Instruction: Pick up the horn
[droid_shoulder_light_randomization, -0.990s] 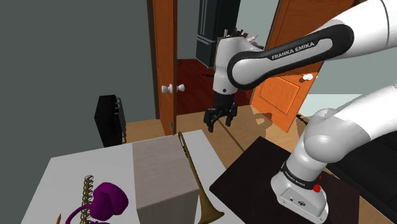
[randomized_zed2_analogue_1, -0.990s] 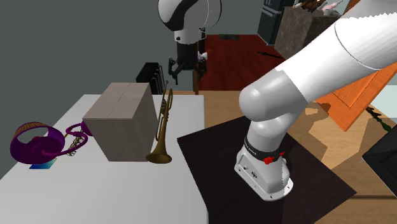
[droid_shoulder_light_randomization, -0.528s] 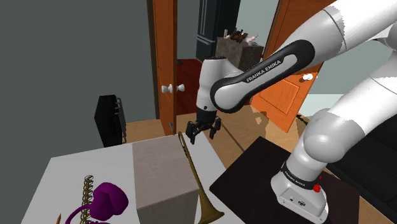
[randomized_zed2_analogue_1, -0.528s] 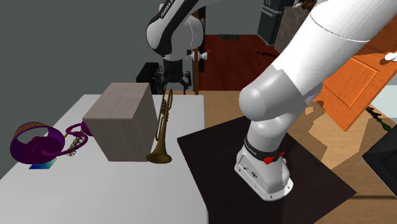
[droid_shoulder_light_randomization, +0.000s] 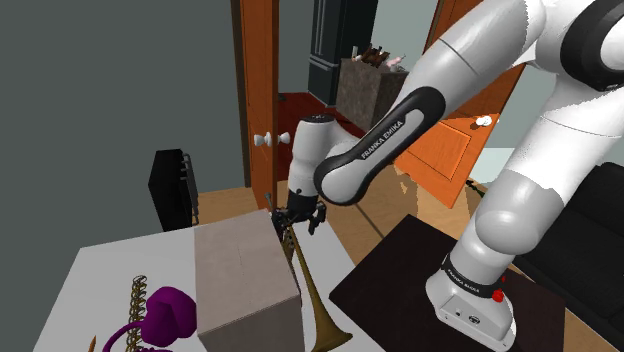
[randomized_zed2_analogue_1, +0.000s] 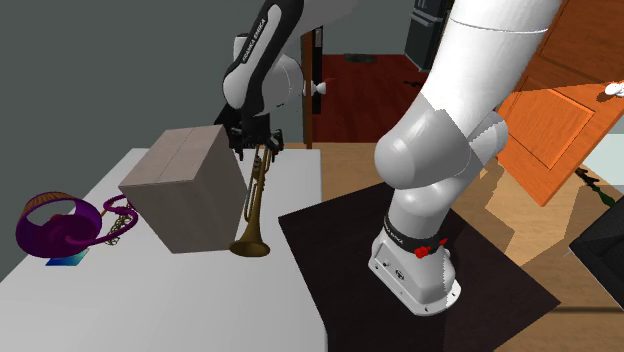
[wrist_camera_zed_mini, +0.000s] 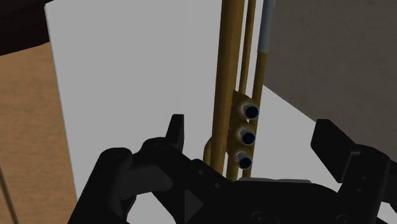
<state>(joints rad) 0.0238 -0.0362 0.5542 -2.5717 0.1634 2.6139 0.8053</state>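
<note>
Now the tool (wrist_camera_zed_mini: 254, 130) straddles the horn (wrist_camera_zed_mini: 228, 76), released.
Grey box (droid_shoulder_light_randomization: 245, 280) on the desk (droid_shoulder_light_randomization: 100, 270) stands just beside the horn, close to 1 finger (wrist_camera_zed_mini: 337, 147).

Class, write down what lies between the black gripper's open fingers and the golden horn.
Nothing. In the wrist view the black two-finger gripper straddles the golden three-valved horn, with bare gaps either side.

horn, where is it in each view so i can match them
Shoulder view: the horn lies low centre, along the right side of the grey box, bell toward the bottom edge.
Second exterior view: horn left of centre, beside the grey box, bell nearest the camera.
Wrist view: horn runs away from the gripper, between its open fingers, grey box alongside.
Shared landmark: the grey box.
</note>
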